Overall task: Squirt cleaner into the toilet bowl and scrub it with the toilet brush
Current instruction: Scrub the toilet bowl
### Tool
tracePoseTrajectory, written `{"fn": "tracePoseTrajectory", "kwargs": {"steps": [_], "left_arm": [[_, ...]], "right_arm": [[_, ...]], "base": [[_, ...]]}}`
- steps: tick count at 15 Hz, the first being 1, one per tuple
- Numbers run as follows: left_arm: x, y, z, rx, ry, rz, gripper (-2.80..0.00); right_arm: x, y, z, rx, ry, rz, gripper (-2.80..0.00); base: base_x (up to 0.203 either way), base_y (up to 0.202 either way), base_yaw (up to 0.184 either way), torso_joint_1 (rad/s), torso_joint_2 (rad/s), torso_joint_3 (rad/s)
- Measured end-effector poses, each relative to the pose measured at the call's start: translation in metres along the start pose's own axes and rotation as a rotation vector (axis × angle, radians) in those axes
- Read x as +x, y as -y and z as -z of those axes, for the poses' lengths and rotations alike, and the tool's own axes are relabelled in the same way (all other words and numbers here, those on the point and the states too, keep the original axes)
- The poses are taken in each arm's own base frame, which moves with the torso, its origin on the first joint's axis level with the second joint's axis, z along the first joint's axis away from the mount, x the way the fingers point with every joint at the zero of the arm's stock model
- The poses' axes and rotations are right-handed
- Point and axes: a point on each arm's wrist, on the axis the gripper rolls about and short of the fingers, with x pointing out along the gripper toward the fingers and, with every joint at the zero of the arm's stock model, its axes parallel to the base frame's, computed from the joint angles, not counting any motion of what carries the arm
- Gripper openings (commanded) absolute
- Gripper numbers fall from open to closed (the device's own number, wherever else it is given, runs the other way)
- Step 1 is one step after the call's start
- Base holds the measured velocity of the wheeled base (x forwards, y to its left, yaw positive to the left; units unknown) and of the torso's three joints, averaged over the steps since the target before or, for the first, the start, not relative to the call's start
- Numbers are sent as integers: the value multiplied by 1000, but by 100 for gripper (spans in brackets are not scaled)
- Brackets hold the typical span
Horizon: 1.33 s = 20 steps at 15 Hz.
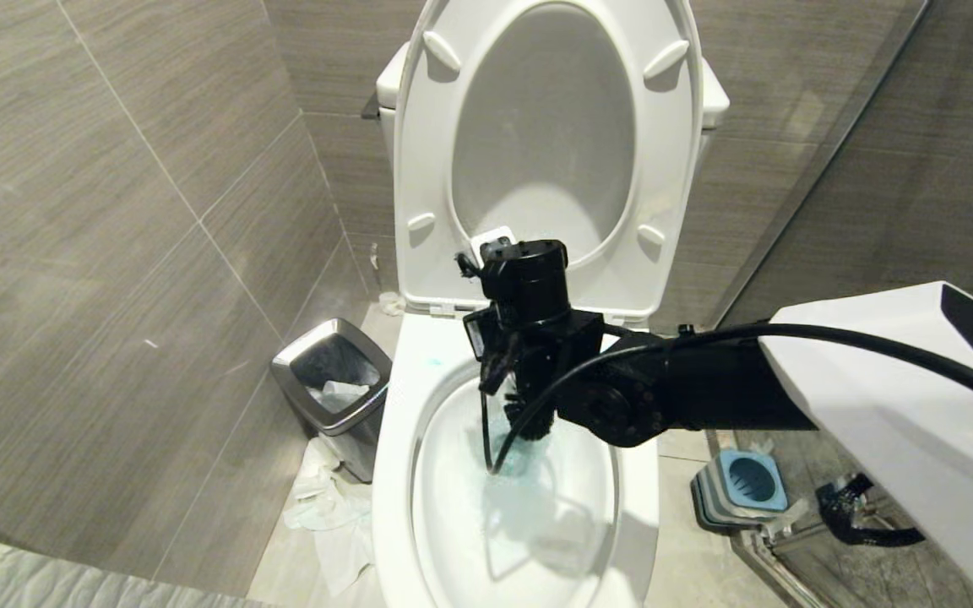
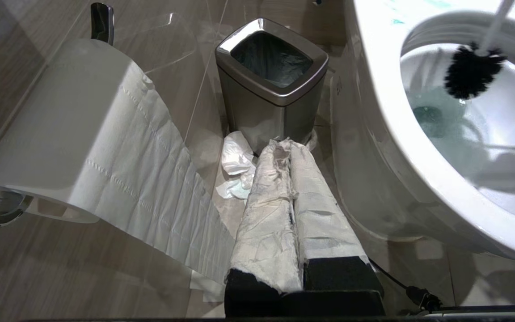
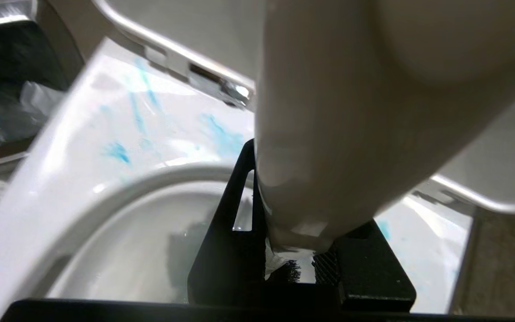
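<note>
Toilet bowl (image 1: 394, 473): white, seat raised, blue cleaner (image 3: 116, 152) smeared on rim. Bin (image 1: 333, 384): beside bowl. Right end effector (image 3: 302, 264): clamped on toilet brush (image 2: 472, 74) handle, black bristle head inside bowl above water. Left end effector (image 2: 291, 210): closed, empty, paper-wrapped, near bin.

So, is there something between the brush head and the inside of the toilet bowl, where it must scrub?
Nothing visible. The seat is up, and the right gripper holds the toilet brush with its black head already inside the toilet bowl, just above the blue-tinted water, with open space around it.
</note>
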Motion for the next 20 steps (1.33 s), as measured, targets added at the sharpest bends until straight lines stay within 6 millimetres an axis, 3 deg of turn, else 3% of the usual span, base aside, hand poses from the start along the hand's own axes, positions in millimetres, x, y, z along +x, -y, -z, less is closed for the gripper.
{"fn": "tracePoseTrajectory", "kwargs": {"steps": [4, 8, 12, 15, 17, 20], "left_arm": [[0, 0, 0, 0, 0, 0, -280], [0, 0, 0, 0, 0, 0, -280], [0, 0, 0, 0, 0, 0, -280], [0, 0, 0, 0, 0, 0, -280], [0, 0, 0, 1, 0, 0, -280], [0, 0, 0, 1, 0, 0, -280]], "right_arm": [[-24, 27, 15, -36, -75, 6, -280], [-71, 38, 27, -55, -89, -43, -280], [-128, 9, 27, -50, -62, -187, -280], [-159, -19, 26, -49, -40, -292, -280], [-165, -37, 23, -42, -22, -332, -280], [-156, -62, 9, -9, 20, -343, -280]], "base": [[0, 0, 0, 0, 0, 0], [0, 0, 0, 0, 0, 0], [0, 0, 0, 0, 0, 0], [0, 0, 0, 0, 0, 0], [0, 0, 0, 0, 0, 0], [0, 0, 0, 0, 0, 0]]}}
